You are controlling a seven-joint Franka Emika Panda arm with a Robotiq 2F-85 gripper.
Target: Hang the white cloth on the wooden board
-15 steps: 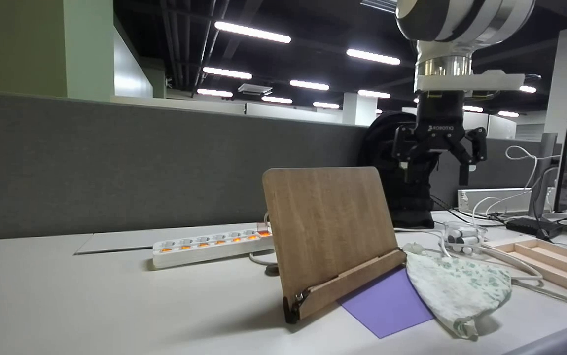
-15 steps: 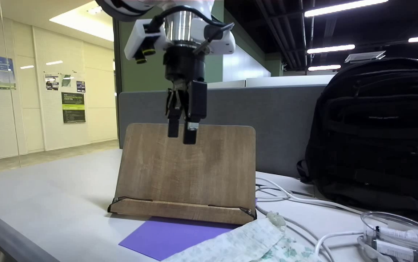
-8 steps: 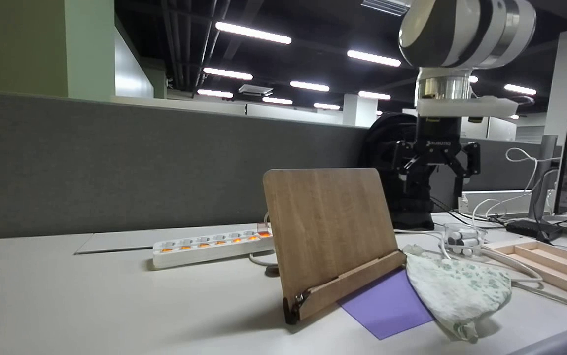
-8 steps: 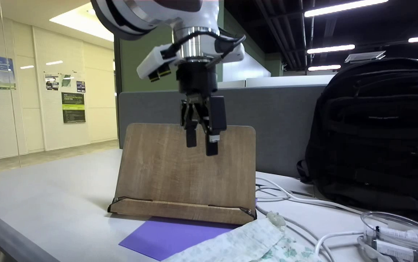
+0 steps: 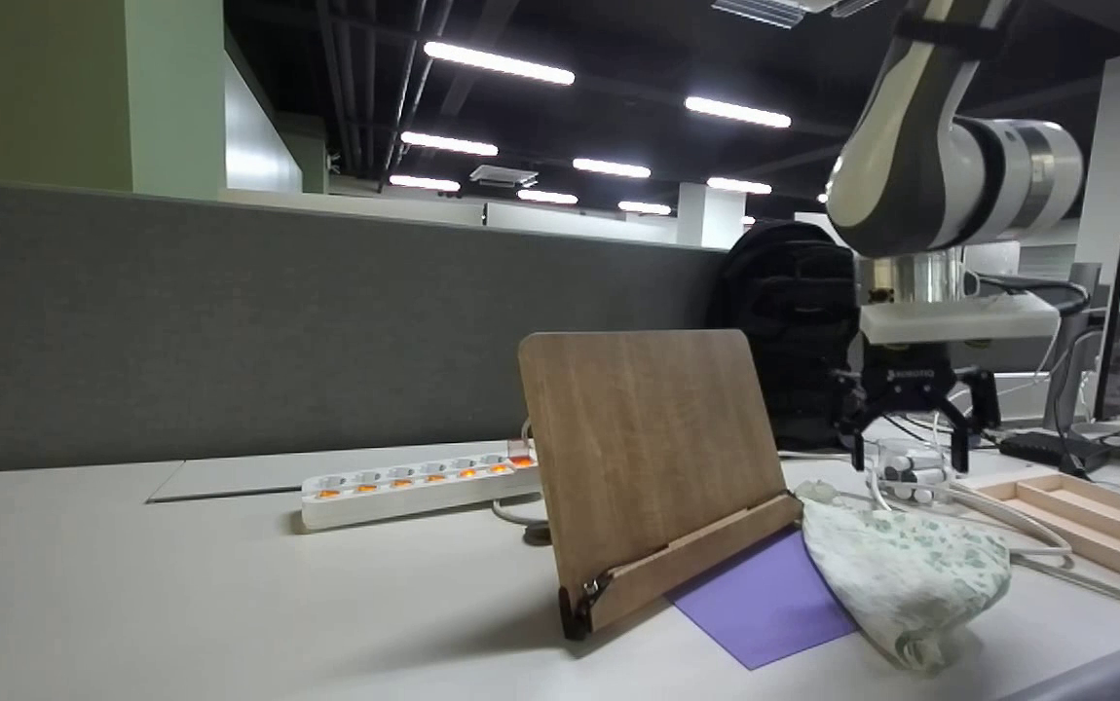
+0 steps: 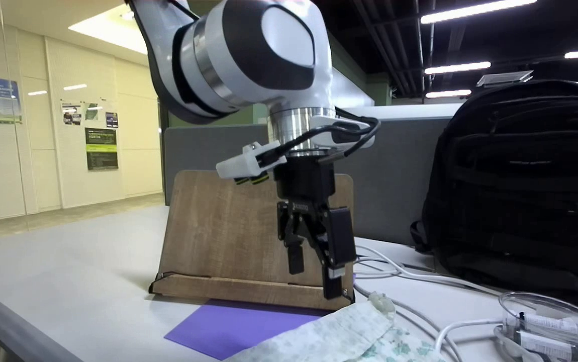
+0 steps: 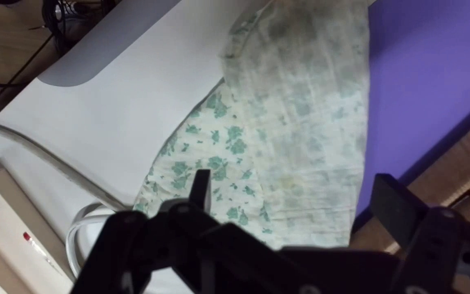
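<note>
In an exterior view we find the thin white cloth with the green leaf print (image 5: pixel 906 565) lying loosely bunched on the white tabletop (image 5: pixel 229 594), beside the brown rectangular wooden board with a front ledge (image 5: pixel 653 448). The board stands propped and tilted back, and no cloth hangs on it. We judge the task to be barely begun, with reaching for the cloth the likely step in hand: grasping, lifting, draping and letting go are all left to do. The white-and-black jointed robot arm (image 5: pixel 911 185) bends down, and from it the black two-fingered gripper (image 5: pixel 909 453) points straight at the table, its jaws well apart and holding nothing.

In an exterior view we see the flat purple sheet (image 6: pixel 238 327) running out from under the board, with the cloth lapping over its edge. The gripper hangs upright before the board's lower corner, near the cloth's upper end and, we think, not touching it.

In the wrist view the spread jaws stand at the bottom, one over the printed face of the cloth, its mate near the board's ledge. The cloth is folded over itself; how high the jaws are above it, we cannot tell.
</note>
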